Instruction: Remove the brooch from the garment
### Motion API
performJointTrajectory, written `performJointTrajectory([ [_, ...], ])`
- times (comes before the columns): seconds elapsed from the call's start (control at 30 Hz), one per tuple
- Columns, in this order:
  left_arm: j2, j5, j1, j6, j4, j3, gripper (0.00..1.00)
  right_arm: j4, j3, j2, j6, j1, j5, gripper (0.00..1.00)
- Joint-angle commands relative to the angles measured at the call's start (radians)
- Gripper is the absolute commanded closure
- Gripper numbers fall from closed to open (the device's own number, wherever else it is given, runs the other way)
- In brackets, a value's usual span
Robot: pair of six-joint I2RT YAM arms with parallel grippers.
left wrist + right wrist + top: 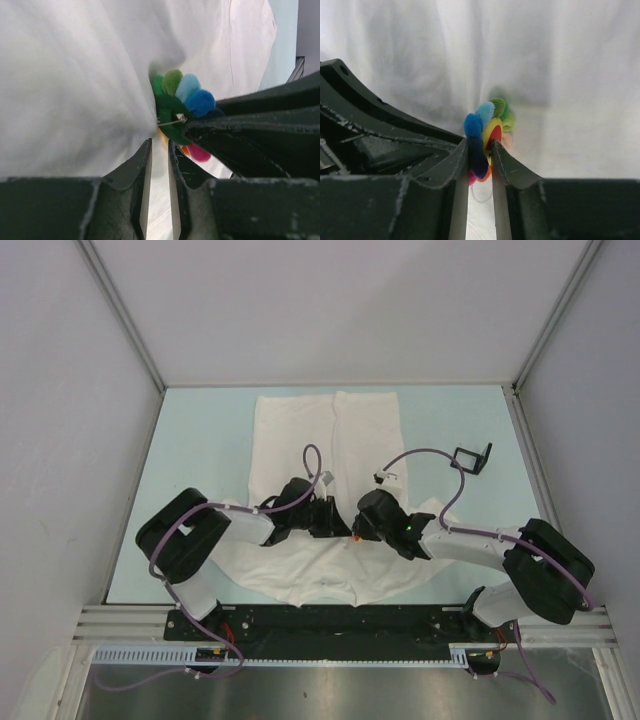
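One brooch [487,131] between right jaws

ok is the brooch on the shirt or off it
Apparently on: the garment puckers against the brooch, which the right gripper pinches; cannot tell for sure.

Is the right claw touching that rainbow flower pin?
Touching. The right wrist view shows the pin edge-on inside the right claw, both fingers pressed against it with no gap. The left claw is slightly open beside it.
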Motion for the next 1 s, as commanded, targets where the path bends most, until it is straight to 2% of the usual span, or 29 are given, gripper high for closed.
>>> performJointTrajectory([
  [0.0, -0.078, -0.007, -0.002, 0.034, -0.015, -0.028, 0.76, 0.050, 0.032, 0.007, -0.180, -0.055, -0.106, 0.77],
  [0.13, -0.106, -0.027, 0.000, 0.055, -0.030, -0.074, 0.75, 0.087, 0.032, 0.007, -0.302, -0.112, -0.266, 0.78],
  [0.23, -0.113, -0.027, 0.001, 0.057, -0.023, -0.107, 0.75, 0.108, 0.035, 0.015, -0.368, -0.169, -0.391, 0.82],
  [0.43, -0.136, -0.023, 0.001, 0.049, -0.007, -0.146, 0.75, 0.160, 0.078, 0.088, -0.443, -0.186, -0.602, 0.88],
  [0.6, -0.172, -0.020, 0.001, 0.049, -0.021, -0.144, 0.75, 0.186, 0.100, 0.142, -0.434, -0.205, -0.662, 0.88],
  [0.97, -0.147, 0.007, 0.027, 0.049, -0.026, -0.128, 0.76, 0.166, 0.098, 0.173, -0.475, -0.275, -0.630, 0.81],
])
